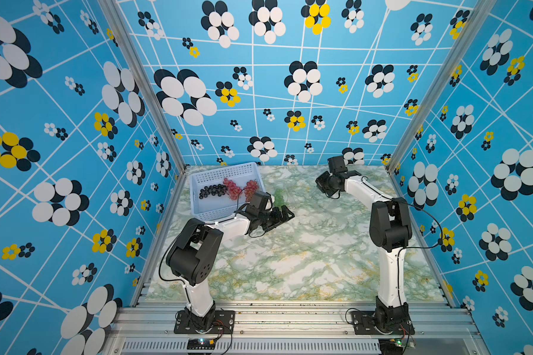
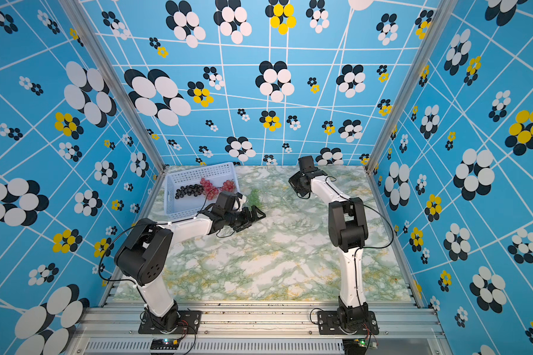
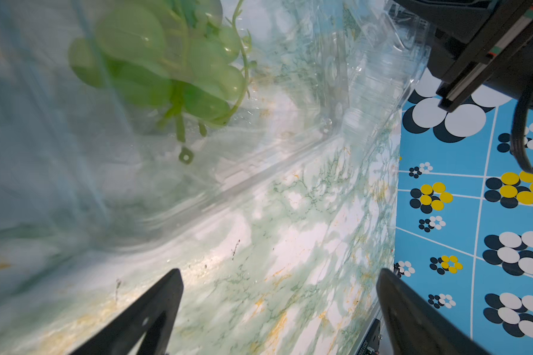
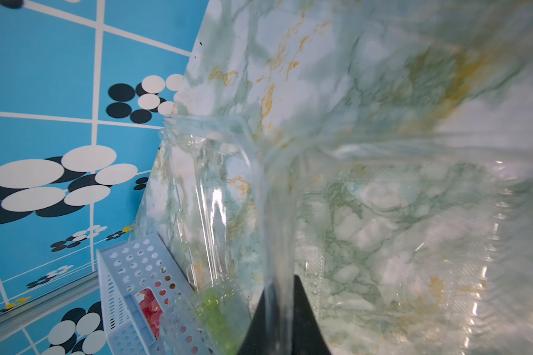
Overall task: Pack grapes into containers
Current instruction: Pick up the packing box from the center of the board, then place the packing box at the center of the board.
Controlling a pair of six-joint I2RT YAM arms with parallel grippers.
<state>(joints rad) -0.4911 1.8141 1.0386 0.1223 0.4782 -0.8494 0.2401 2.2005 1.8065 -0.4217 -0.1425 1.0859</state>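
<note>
Green grapes [image 1: 279, 196] [image 3: 166, 64] lie inside a clear container [image 3: 336, 101] on the marble table, just right of the basket. My left gripper [image 1: 282, 215] [image 3: 280, 276] hovers just in front of that container, open, with nothing between its fingers [image 3: 154, 307]. A black bunch [image 1: 213, 190] and two pinkish-red bunches [image 1: 232, 187] [image 1: 251, 187] lie in the basket. My right gripper [image 1: 322, 186] [image 4: 279, 310] is shut on the thin upright wall of a second clear container [image 4: 274, 199], which is otherwise barely visible in both top views.
The pale blue perforated basket [image 1: 197, 196] [image 4: 126, 270] stands at the back left of the table [image 1: 290, 255]. Patterned blue walls close in three sides. The right arm's elbow [image 1: 388, 227] rises over the right side.
</note>
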